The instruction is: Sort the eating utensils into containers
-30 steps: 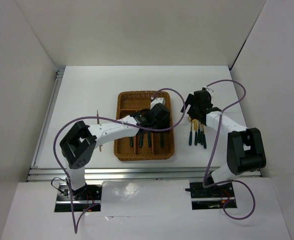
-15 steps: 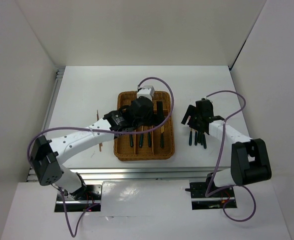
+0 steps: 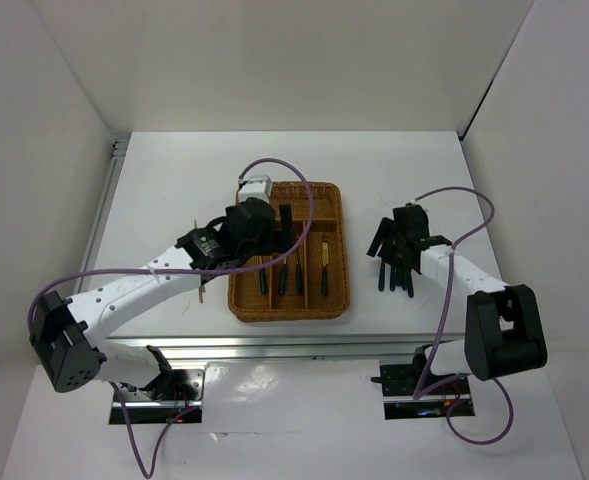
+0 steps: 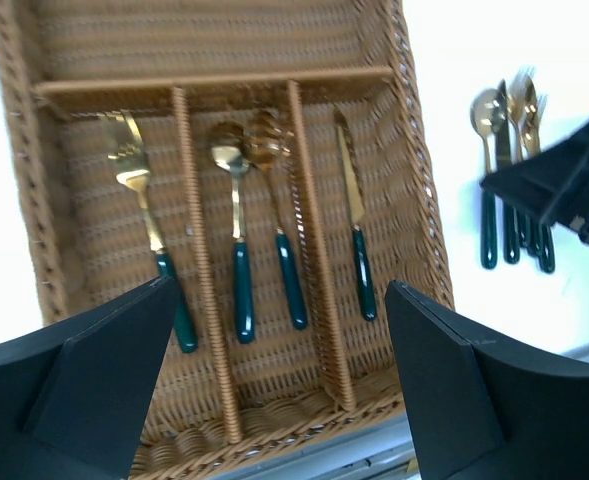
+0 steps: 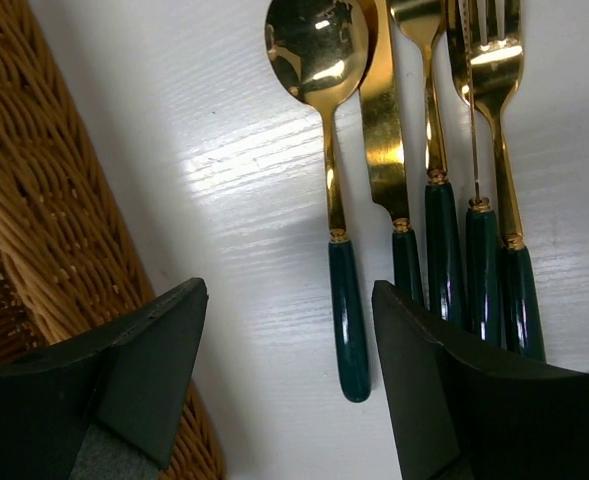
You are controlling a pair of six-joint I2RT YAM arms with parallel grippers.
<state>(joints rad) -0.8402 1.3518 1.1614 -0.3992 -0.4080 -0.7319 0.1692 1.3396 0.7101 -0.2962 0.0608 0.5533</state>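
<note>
The wicker tray (image 4: 419, 200) holds a fork (image 4: 144, 215) in its left slot, two spoons (image 4: 239, 230) in the middle slot and a knife (image 4: 352, 210) in the right slot. Its crosswise slot (image 4: 204, 40) looks bare. My left gripper (image 4: 279, 285) hovers open above the tray's left part, holding nothing. Right of the tray, loose green-handled cutlery (image 3: 396, 275) lies on the table: a spoon (image 5: 329, 150), a knife (image 5: 386, 120) and forks (image 5: 494, 150). My right gripper (image 5: 289, 290) is low over them, open, its jaws either side of the spoon's handle without touching.
A thin copper chopstick (image 3: 203, 292) lies left of the tray, partly under my left arm. The tray's right rim (image 5: 44, 200) is close beside my right gripper. White walls enclose the table on three sides.
My left gripper has opened and drawn back leftward from the right slot, where the knife now lies. My right gripper has come down over the loose cutlery with its jaws narrowing.
</note>
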